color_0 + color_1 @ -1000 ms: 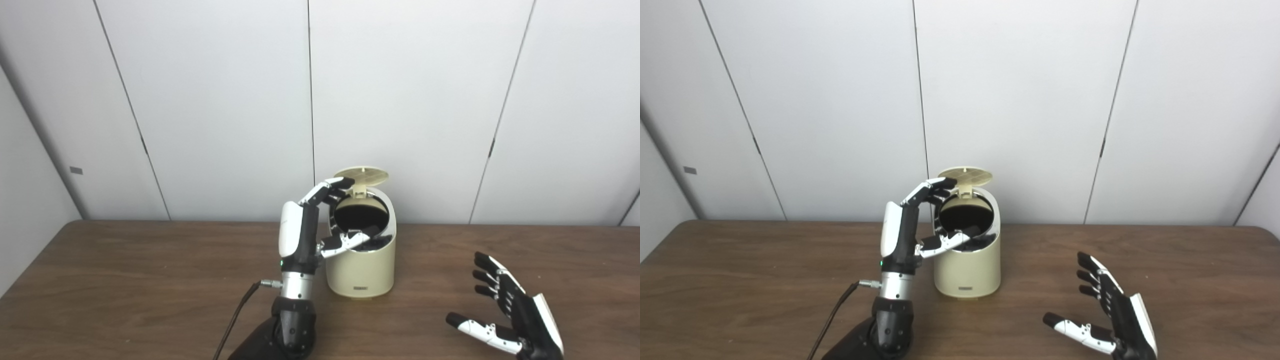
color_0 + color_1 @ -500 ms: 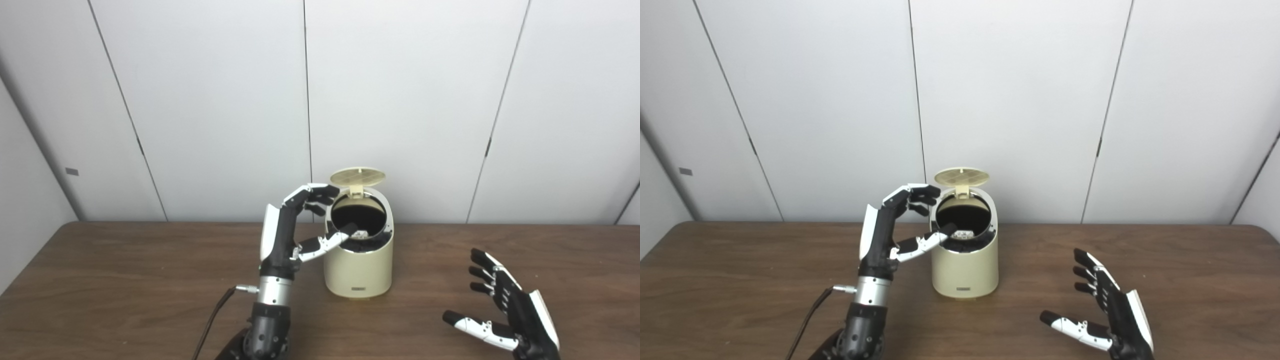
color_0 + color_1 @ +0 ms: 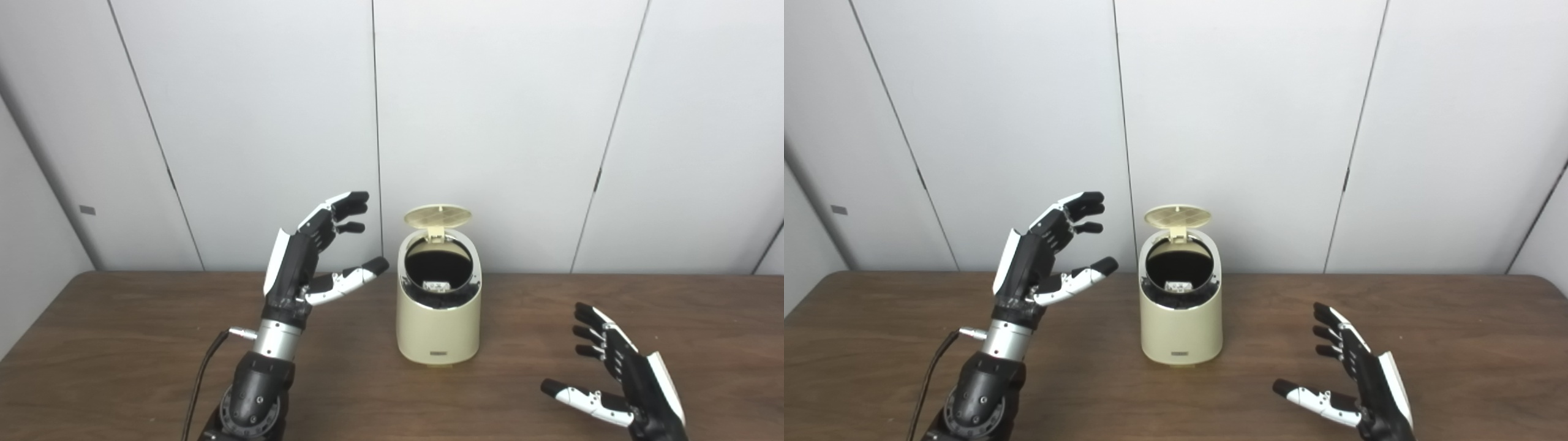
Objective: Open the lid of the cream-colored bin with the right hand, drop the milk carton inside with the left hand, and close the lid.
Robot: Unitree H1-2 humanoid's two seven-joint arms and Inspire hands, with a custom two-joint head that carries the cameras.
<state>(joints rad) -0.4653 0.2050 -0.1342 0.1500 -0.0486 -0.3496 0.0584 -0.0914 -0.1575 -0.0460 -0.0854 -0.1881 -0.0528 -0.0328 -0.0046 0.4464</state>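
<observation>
The cream-colored bin (image 3: 438, 321) stands on the brown table (image 3: 122, 331) at the middle. Its round lid (image 3: 438, 215) is tilted up and open at the back. A small white piece of the milk carton (image 3: 435, 286) shows inside the dark opening. My left hand (image 3: 306, 260) is open and empty, raised above the table to the left of the bin and clear of it. My right hand (image 3: 618, 383) is open and empty, low over the table at the front right, apart from the bin.
A black cable (image 3: 199, 386) runs along my left forearm. A white panelled wall (image 3: 490, 122) stands right behind the table's far edge, close behind the bin.
My left hand has drawn back from the bin's opening to the left and upward, with its fingers spread. The carton piece now shows inside the bin. The right hand has barely moved.
</observation>
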